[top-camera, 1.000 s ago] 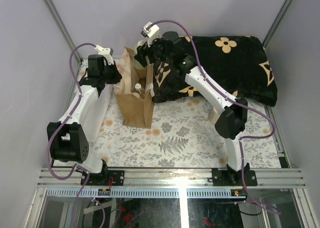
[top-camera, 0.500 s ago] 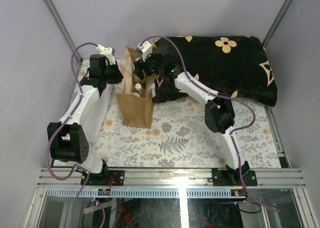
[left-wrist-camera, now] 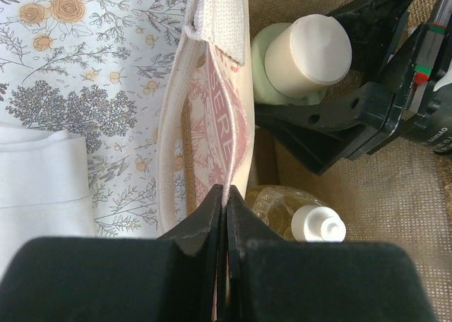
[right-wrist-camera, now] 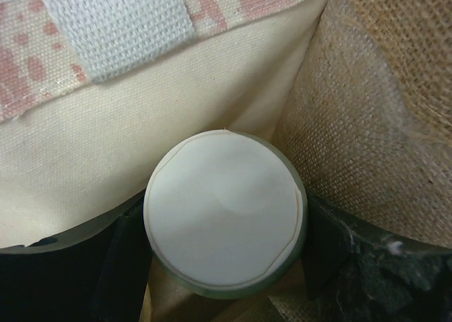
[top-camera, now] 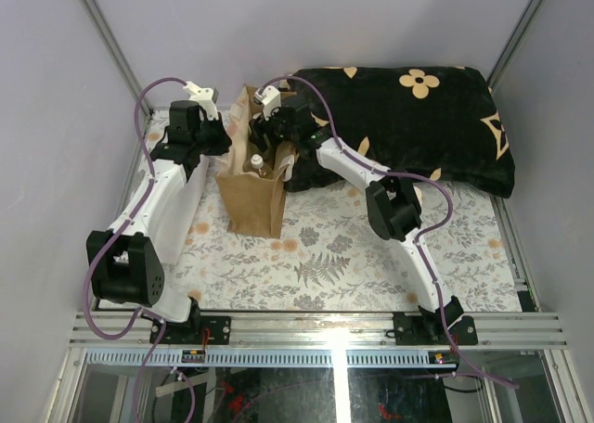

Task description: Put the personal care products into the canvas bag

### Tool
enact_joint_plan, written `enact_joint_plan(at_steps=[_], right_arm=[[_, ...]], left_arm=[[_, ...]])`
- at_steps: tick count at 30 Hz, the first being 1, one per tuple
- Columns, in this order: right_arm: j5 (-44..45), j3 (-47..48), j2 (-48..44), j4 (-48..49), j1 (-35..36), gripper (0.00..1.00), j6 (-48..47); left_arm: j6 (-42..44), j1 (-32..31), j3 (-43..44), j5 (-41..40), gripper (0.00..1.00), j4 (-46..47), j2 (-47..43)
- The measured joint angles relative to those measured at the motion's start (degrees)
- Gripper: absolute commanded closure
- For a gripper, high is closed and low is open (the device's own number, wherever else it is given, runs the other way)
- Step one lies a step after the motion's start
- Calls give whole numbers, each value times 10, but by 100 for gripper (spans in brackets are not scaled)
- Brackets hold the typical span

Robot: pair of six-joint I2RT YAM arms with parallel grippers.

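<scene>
Gripping the greenish plastic bottle with the pale round cap (right-wrist-camera: 224, 212), right fingers (right-wrist-camera: 116, 265) hold it inside the mouth of the tall tan canvas bag (top-camera: 251, 196), not released. Clear amber bottle (left-wrist-camera: 296, 219) already in there. Left fingers (left-wrist-camera: 201, 219) pinched shut on the bag's printed wall, keeping it open. A second ago right arm was over the black flower-marked cushion (top-camera: 418, 126); it has swung in. Release looks next.

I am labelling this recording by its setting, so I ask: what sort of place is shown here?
Probably a laboratory robot cell dressed as a home table: plain grey walls with metal frame posts, an aluminium mounting rail, and a floral tablecloth with a black cushion.
</scene>
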Motion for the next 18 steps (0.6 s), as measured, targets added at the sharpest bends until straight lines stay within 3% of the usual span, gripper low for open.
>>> enact_joint_plan(at_steps=[9,18], right_arm=[[10,0,0,64,-1,1,3],[15,-10,-18,51,-2,0,3]], left_arm=[[0,0,0,0,100,-1,0],[0,0,0,0,100,-1,0]])
